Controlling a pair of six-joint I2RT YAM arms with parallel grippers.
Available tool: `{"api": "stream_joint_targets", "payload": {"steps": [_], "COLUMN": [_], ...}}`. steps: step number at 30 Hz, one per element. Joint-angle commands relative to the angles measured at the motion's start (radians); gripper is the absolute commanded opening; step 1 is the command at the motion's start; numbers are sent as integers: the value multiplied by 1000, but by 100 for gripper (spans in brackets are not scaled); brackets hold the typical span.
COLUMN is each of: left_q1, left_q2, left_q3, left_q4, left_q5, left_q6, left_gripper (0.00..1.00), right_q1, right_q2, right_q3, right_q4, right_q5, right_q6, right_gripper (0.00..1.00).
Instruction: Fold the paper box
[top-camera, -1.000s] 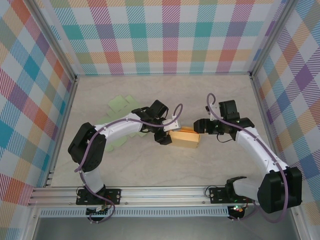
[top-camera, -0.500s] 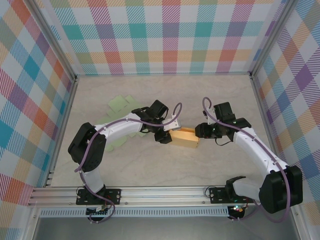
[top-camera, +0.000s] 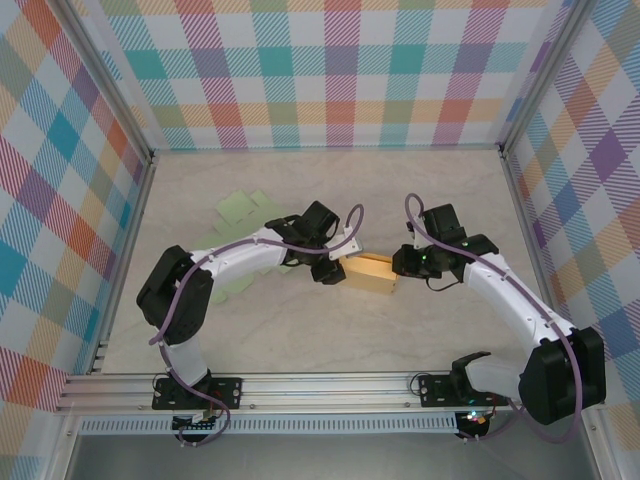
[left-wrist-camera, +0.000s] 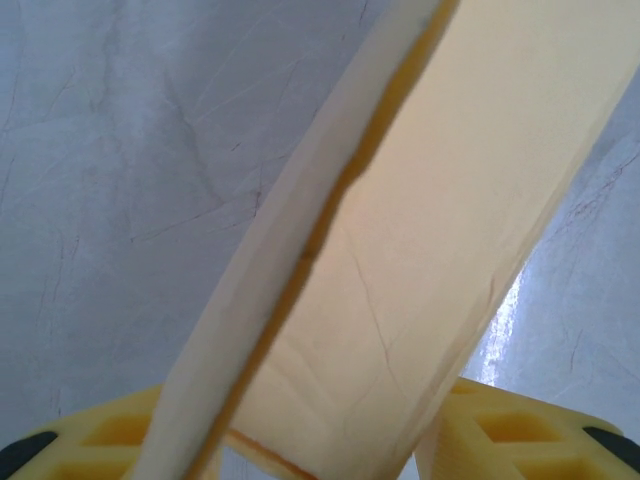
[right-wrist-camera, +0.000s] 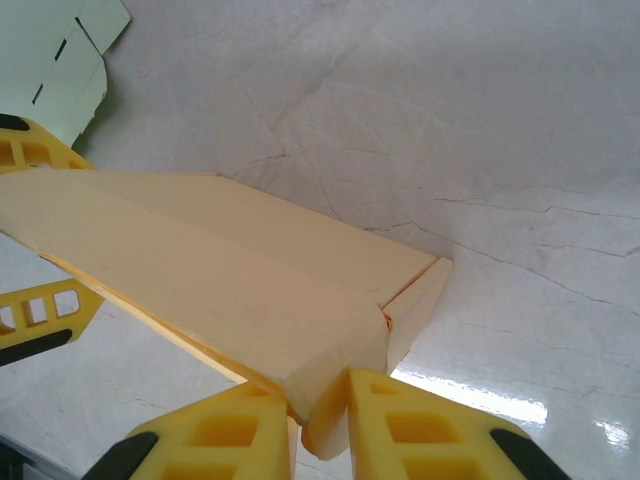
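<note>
The table (top-camera: 330, 340) is surfaced in a pale, marble-veined material and is bordered by a metal rail along the near edge. Checked panels are set around the other three sides. Flat pale green paper sheets (top-camera: 240, 210) are laid directly on the surface in the left rear part, overlapping one another; slots are noted in one of them in the right wrist view (right-wrist-camera: 60, 60). A yellow paper box (top-camera: 368, 274) is found near the middle, well apart from the green sheets. Whether its underside is resting on the surface cannot be established. Light is reflected off the surface beside the box's corner.
</note>
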Motion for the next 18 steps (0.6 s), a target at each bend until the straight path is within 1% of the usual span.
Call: {"api": "stream_joint_targets", "payload": {"steps": [1,2,3,4,8,13,18], "left_q1": [-23,-25,-27,-27,-27,-28,-27], "left_q2": [-6,-5,-4,-4,1,7,12], "left_q3": [-22,-24,-23,-23,-20,-10,-1], "left_q4": [17,17,15,14,5,0,-5], "left_q5": [-34,-37,-38,-40,-45,-47,-49], "left_q6": [-36,-39,-39,-38,-35,-30,-30], "left_gripper": [50,50,50,50,50,50,50], "right_q1": [11,11,11,11,11,14,23], "right_q2": [6,3,-2,-4,-13,-13,-3], "right_q3": [30,32,33,34,27,10,19], "right_q4": [-15,-11,-9,-9,-11,-11,-35], "right_q5": [4,4,3,5,3,10,26], "right_q6": [67,71,71,68,39,22,18], "right_gripper": [21,30,37,40,45,45,47]}}
